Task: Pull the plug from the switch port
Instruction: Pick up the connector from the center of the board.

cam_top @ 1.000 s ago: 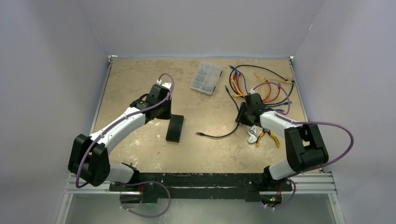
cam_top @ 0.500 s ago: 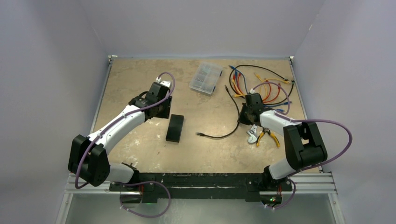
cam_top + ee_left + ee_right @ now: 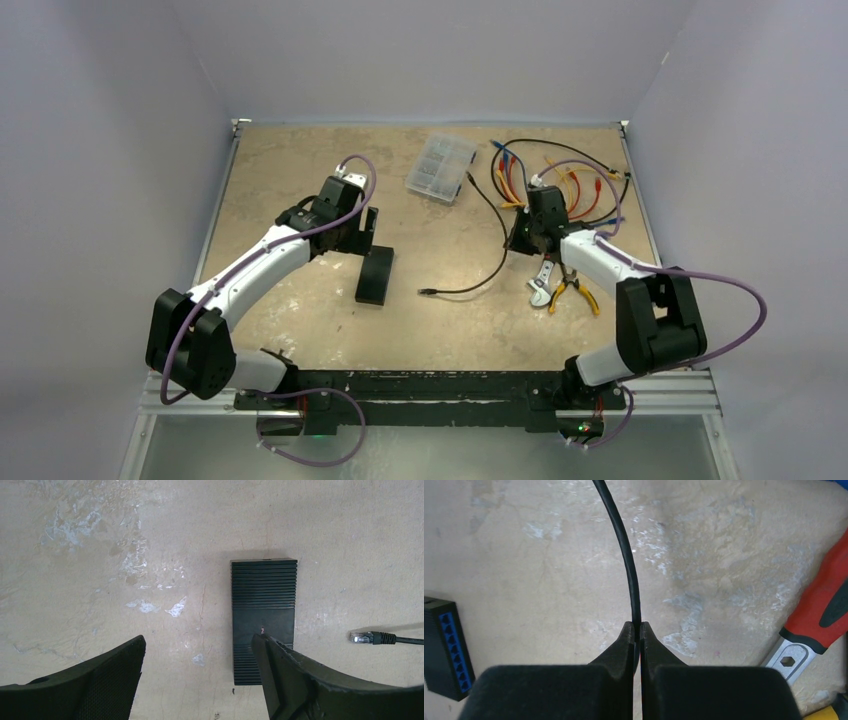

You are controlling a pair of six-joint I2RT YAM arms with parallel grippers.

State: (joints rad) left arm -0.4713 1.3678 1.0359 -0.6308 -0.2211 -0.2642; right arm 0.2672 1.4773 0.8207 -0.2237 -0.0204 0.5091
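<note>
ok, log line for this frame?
plug out of switch, on table | left gripper jaws open at switch | right gripper shut on black cable

The worktop (image 3: pixel 100 555) is a matt beige board, mottled and scuffed, with pale chalky patches. The switch (image 3: pixel 263 590) looks like matt black plastic, its top finely ribbed at both ends and smooth between; its sockets (image 3: pixel 455 650) are blue plastic. The cable (image 3: pixel 624 555) has a smooth black sheath with a slight sheen, and its plug (image 3: pixel 361 638) is clear glossy plastic. The left claw (image 3: pixel 197 647) is matt black, with a fine mesh grain on one pad (image 3: pixel 107 680). The wrench (image 3: pixel 819 605) has a smooth red and black grip and a bare grey metal end.
</note>
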